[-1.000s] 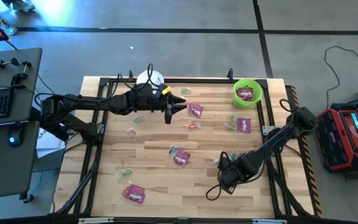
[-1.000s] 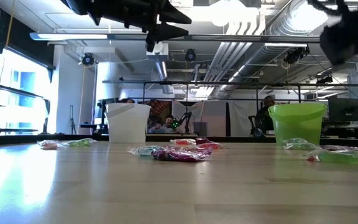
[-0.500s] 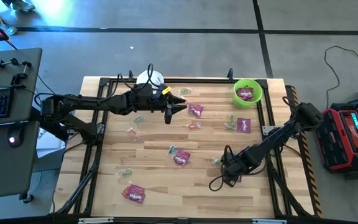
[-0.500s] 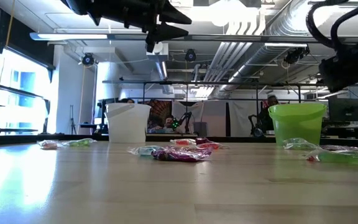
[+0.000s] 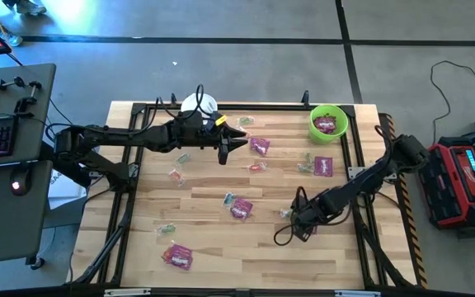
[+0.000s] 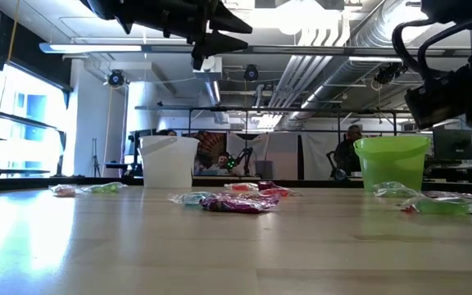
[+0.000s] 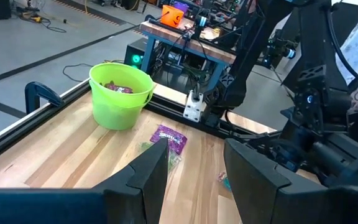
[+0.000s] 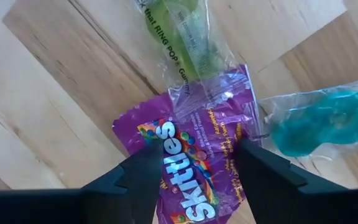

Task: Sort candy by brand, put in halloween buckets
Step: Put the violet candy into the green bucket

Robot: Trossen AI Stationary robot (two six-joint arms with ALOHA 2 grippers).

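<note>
Seen only by the right wrist: right gripper (image 8: 194,163), jaws apart, right over a purple Skittles packet (image 8: 194,158) under a green sweet (image 8: 185,31), beside a blue one (image 8: 319,124). Left gripper (image 5: 231,142) up high by the white bucket (image 5: 196,104), jaws apart, holding nothing. Purple packets inside the green bucket (image 5: 329,122); more candy loose on the bench (image 5: 221,235).

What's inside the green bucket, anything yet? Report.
Not empty: the lime green bucket holds at least one purple Skittles packet, seen from above.
</note>
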